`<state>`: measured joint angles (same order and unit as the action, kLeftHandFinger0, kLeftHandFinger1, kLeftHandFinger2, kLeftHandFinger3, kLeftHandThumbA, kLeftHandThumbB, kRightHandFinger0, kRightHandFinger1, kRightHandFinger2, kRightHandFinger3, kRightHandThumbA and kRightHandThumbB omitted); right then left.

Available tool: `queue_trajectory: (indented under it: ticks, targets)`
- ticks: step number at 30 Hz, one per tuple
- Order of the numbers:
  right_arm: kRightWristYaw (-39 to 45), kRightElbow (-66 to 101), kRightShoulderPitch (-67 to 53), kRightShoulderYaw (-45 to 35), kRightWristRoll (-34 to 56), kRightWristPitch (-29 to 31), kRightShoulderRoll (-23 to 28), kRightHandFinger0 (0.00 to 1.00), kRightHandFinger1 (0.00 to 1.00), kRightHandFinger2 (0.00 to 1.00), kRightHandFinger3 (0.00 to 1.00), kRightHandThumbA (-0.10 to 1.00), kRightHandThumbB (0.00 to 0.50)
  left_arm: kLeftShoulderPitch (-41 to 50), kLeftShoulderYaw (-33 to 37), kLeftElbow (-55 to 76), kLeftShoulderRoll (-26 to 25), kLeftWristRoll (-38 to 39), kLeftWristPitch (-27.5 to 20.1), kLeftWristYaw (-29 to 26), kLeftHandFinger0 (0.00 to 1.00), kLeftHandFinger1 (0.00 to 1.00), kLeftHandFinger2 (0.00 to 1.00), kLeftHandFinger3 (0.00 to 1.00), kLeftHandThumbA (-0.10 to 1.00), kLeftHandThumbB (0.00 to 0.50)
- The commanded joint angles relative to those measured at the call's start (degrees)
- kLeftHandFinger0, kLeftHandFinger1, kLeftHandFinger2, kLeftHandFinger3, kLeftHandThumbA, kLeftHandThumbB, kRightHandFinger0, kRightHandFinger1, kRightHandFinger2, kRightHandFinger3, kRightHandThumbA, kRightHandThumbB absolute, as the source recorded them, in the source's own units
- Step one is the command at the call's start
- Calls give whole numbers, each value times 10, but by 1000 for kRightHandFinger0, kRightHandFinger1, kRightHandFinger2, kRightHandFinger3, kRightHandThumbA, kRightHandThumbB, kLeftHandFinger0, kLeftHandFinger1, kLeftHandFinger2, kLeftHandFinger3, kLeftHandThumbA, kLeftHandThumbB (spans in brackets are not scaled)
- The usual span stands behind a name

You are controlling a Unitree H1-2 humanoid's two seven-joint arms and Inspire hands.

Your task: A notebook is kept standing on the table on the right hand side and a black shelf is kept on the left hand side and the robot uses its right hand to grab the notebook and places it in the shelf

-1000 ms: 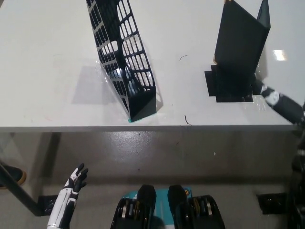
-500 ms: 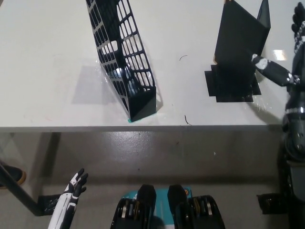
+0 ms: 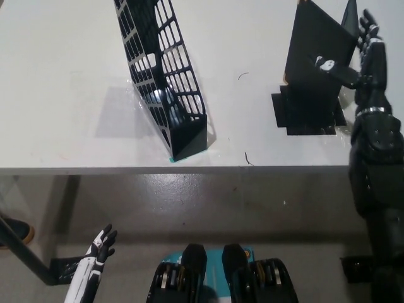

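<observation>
A black notebook stands upright and slightly spread on the white table, at the right. My black right hand is raised beside its right edge, fingers apart, with one finger reaching across the cover; it holds nothing. The black mesh shelf stands on the table's left half, its open top leaning away. My white left hand hangs low at the lower left, below the table, fingers apart.
A black square patch lies on the table under the notebook. The table's front edge runs across the middle of the view. A dark shoe and a black floor stand show at the far left.
My right arm has moved from the table's right edge to stand beside the notebook, its hand now level with the cover. The left hand has sunk slightly.
</observation>
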<state>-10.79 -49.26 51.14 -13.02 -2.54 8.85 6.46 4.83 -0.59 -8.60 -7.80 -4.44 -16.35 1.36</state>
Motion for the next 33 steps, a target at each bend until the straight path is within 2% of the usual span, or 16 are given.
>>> queue_trajectory:
  ticks: [1,8,10,11,12,13,14,15,16,18,19,22,26,28,31,33]
  targets:
    - [-19,-101,83,-15,34,66,19,1000,1000,1000,1000,1000,380,2,1,0,0,0,-27,-2,1000,1000,1000,1000,1000,208]
    - [11,-266,152,-79,109,63,19,1000,1000,1000,1000,1000,353,3,1,2,-1,9,-27,3,1000,1000,1000,1000,1000,203]
    - [-11,-281,164,-108,132,70,14,1000,1000,1000,1000,929,351,-2,1,0,2,11,-26,2,1000,1000,1000,1000,1000,204]
    - [-50,-288,175,-128,145,56,11,679,734,954,1000,695,319,-3,2,0,3,10,-26,2,1000,1000,1000,1000,1000,201]
    - [-98,-295,185,-134,142,35,11,166,236,429,575,235,230,-2,3,-1,2,13,-30,5,1000,1000,1000,1000,1000,187]
    - [-122,-299,191,-139,139,35,11,7,64,250,214,-33,195,-2,3,-2,2,14,-33,5,1000,1000,1000,1000,1000,187]
    - [-114,-294,191,-148,147,66,6,0,3,191,135,-97,144,-3,3,-1,2,15,-29,6,1000,1000,1000,1000,1000,187]
    - [-104,-290,187,-147,146,95,3,0,1,204,27,-99,123,-3,3,0,2,20,-31,9,1000,1000,1000,1000,1000,180]
    - [-101,-287,186,-141,139,112,2,0,28,313,59,-100,108,-3,2,1,3,22,-29,9,1000,1000,1000,1000,1000,179]
    - [-100,-278,186,-133,132,137,-3,0,71,488,314,-100,101,-1,2,3,4,23,-26,9,1000,1000,1000,1000,1000,186]
    - [-107,-273,188,-129,128,142,-5,0,103,537,457,-100,104,-1,2,-1,4,20,-31,8,1000,1000,1000,1000,1000,187]
    - [-116,-260,184,-114,118,153,-9,0,115,559,620,-100,92,12,4,-3,5,17,-33,8,1000,1000,1000,1000,1000,203]
    - [-164,-229,176,-64,70,160,-10,0,75,510,599,-100,103,22,6,0,6,5,-37,2,1000,1000,1000,1000,1000,189]
    - [-173,-202,171,-41,58,164,-9,0,90,531,571,-100,100,24,6,5,6,2,-31,1,1000,1000,1000,1000,1000,204]
    - [-174,-154,163,-27,57,161,-14,0,142,597,640,-100,92,23,6,4,6,0,-33,1,1000,1000,1000,1000,1000,210]
    - [-193,-101,149,4,16,170,-16,0,93,504,585,-100,118,23,8,4,5,5,-32,5,1000,1000,1000,1000,1000,196]
